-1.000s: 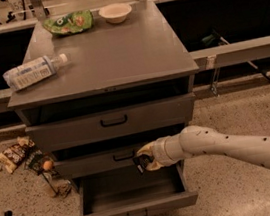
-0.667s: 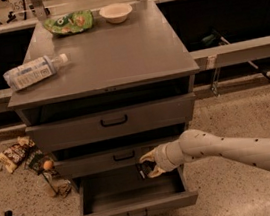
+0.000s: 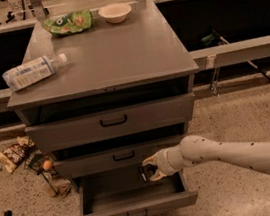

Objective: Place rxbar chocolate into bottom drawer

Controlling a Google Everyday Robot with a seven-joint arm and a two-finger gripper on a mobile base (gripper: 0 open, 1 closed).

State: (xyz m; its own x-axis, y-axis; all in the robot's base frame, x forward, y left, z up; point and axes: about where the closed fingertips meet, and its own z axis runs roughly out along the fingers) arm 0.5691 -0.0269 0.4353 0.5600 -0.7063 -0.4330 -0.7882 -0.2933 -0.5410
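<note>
Camera view takes in the grey desk [image 3: 117, 57], with its bottom drawer [image 3: 135, 207] pulled out. From the right the arm [image 3: 233, 153] reaches over the open drawer. The pincer [image 3: 151, 172] hangs just under the middle drawer [image 3: 97, 162] front, nipped onto the dark rxbar chocolate [image 3: 145, 172]. Placing is under way, I'd judge; next it needs lowering and letting go.

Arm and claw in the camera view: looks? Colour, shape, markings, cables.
The arm is a smooth, off-white rounded tube with a few small dark dots along it, entering from the right edge. It narrows to a cream cuff at the wrist. The claw is small and cream, over the open bottom drawer. No loose cables or lettering show.
</note>
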